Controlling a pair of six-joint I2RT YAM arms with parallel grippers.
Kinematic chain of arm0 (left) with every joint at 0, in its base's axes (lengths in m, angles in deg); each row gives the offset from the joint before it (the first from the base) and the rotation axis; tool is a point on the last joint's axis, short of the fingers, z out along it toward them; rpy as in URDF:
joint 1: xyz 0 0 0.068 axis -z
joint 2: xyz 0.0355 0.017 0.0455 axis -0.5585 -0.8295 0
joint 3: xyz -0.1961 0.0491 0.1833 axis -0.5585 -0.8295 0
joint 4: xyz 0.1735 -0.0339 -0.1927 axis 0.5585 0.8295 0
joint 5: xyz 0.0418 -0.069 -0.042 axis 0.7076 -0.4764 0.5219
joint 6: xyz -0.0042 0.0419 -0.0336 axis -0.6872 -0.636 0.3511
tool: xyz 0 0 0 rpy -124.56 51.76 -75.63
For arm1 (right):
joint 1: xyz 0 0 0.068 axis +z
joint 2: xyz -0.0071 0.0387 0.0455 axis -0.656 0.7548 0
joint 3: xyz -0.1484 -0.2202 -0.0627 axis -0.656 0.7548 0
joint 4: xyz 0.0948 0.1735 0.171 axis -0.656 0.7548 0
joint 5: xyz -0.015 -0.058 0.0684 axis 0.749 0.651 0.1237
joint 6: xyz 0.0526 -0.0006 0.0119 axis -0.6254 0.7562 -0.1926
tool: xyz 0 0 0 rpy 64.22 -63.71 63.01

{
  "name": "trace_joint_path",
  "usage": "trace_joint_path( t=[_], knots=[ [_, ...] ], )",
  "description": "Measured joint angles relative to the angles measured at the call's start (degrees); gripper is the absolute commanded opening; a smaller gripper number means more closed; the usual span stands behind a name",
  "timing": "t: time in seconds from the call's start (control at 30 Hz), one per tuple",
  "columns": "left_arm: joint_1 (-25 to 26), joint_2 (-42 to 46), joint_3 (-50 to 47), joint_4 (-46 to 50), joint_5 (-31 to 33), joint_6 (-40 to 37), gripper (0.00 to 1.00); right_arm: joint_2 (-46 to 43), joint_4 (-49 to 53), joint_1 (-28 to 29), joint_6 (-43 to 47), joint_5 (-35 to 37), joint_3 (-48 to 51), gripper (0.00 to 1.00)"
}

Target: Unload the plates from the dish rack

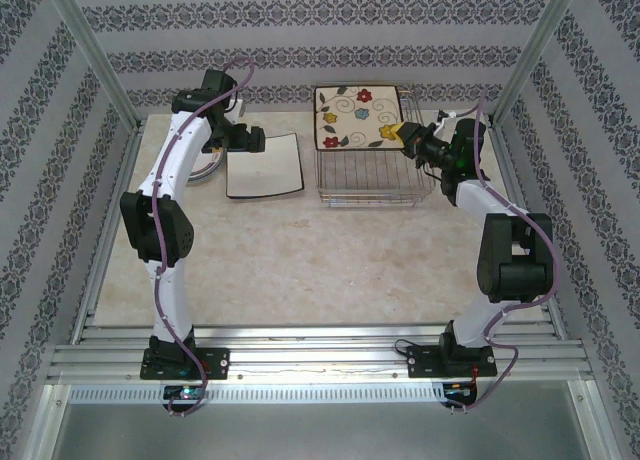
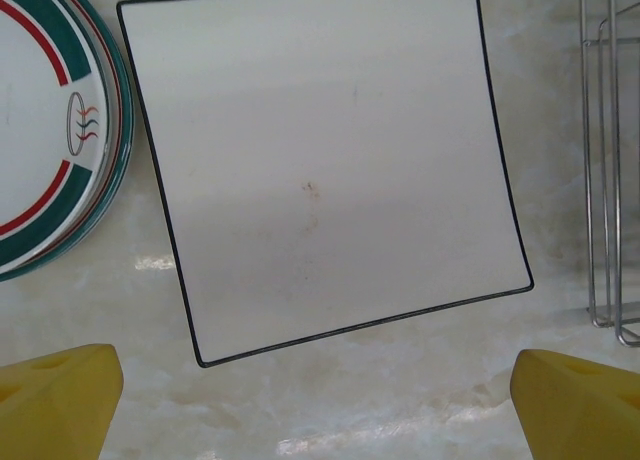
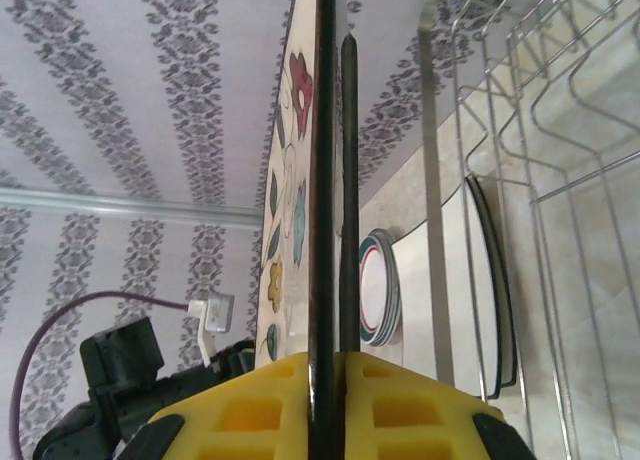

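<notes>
- Table (image 1: 300, 270): marbled top. Everything of the task lies along its far edge, and the near half carries nothing.
- Dish rack (image 1: 370, 180): stands at the far edge, right of centre. Its slots look bare, so I judge the unloading nearly done.
- Flower-print plate (image 1: 358, 118): square and held about flat above the rack, the last one I can see left to move.
- Plain square plate (image 2: 330, 170): dark-rimmed, flat on the table just left of the rack, already unloaded.
- Round plates (image 2: 50, 130): a teal-and-red-rimmed stack toward the far left corner, beside the square plate, also unloaded.
- Right gripper (image 3: 328, 380): my yellow pads are clenched on the right rim of the flower-print plate.
- Left gripper (image 2: 320, 390): fingers (image 2: 60, 400) spread wide and holding nothing, hovering over the near edge of the plain square plate.
- Obstacles, as I judge them: the rack's upright wires and raised sides must be cleared on moving away. My left arm hangs over the likely set-down spot.
</notes>
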Motion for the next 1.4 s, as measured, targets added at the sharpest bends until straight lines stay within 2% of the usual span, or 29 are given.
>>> trace_joint_path(
  t=[0.17, 0.3, 0.5, 0.67, 0.83, 0.9, 1.0, 1.1, 1.23, 1.37, 1.4],
  knots=[
    [-0.1, 0.5, -0.3, -0.6, -3.1, -0.3, 1.00, 0.0, -6.5, 0.8, -1.6, -1.6, 2.3, 0.00],
    [-1.4, 6.2, -9.1, -8.5, -14.9, 2.0, 1.00, 0.0, -8.9, 1.2, -1.6, -2.5, 3.5, 0.00],
    [-3.9, 14.6, -24.3, -31.3, -35.8, 13.1, 1.00, 0.0, -8.7, 1.7, -1.3, -3.3, 4.1, 0.00],
    [-3.5, 15.0, -35.5, -52.9, -46.1, 25.4, 1.00, 0.0, -8.2, 3.9, 0.3, -3.3, 3.9, 0.00],
    [-2.8, 13.7, -41.0, -66.4, -49.7, 34.4, 0.93, 1.3, -6.8, 7.4, 1.8, -3.6, 2.4, 0.00],
    [-2.3, 13.0, -41.6, -70.6, -50.6, 37.2, 0.85, 1.9, -6.3, 8.6, 1.9, -3.8, 1.6, 0.00],
    [-1.6, 11.8, -42.2, -76.6, -51.5, 41.0, 0.66, 3.0, -5.8, 10.3, 2.4, -3.8, 0.0, 0.00],
    [-1.4, 10.5, -43.1, -81.6, -52.5, 44.4, 0.59, 4.1, -5.6, 11.1, 2.9, -3.8, -1.3, 0.00],
    [-1.2, 9.7, -45.5, -85.0, -53.2, 47.3, 0.57, 5.5, -4.7, 11.4, 3.3, -3.7, -2.8, 0.00],
    [-1.2, 9.7, -46.4, -86.2, -53.9, 48.6, 0.64, 6.3, -3.1, 11.4, 4.1, -3.2, -3.7, 0.00],
    [-1.2, 9.7, -46.4, -86.3, -54.0, 48.5, 0.63, 6.6, -2.9, 11.4, 4.4, -3.2, -4.0, 0.00]
  ],
)
